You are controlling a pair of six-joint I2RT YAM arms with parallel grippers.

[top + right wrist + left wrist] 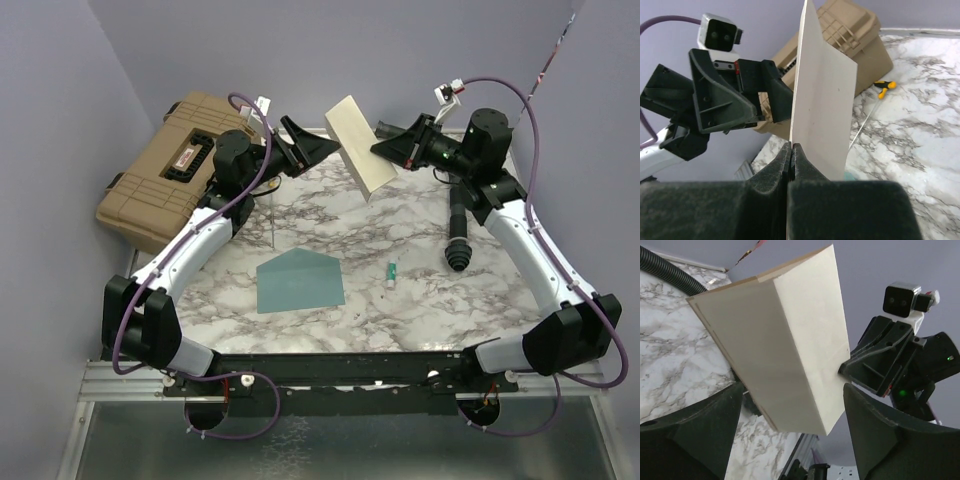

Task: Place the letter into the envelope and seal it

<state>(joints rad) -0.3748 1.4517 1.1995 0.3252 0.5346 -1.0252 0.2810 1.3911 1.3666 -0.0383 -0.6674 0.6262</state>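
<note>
Marble-patterned tabletop, purple walls; tan hard case at far left, red-and-white label too small to read. Letter aloft on edge, pinched by tightly closed right gripper, standing between widely parted fingers of left gripper. Envelope flat on tabletop near centre, small green-and-white tube just right of it.

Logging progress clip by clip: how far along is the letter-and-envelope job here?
Done: the letter is off the table, bent along a crease. In hand: the right claw is shut on its edge in mid-air, and the left claw stands open next to it, not gripping. Left: the envelope lies flat on the table, apart from the letter; inserting and sealing are not yet begun.
</note>
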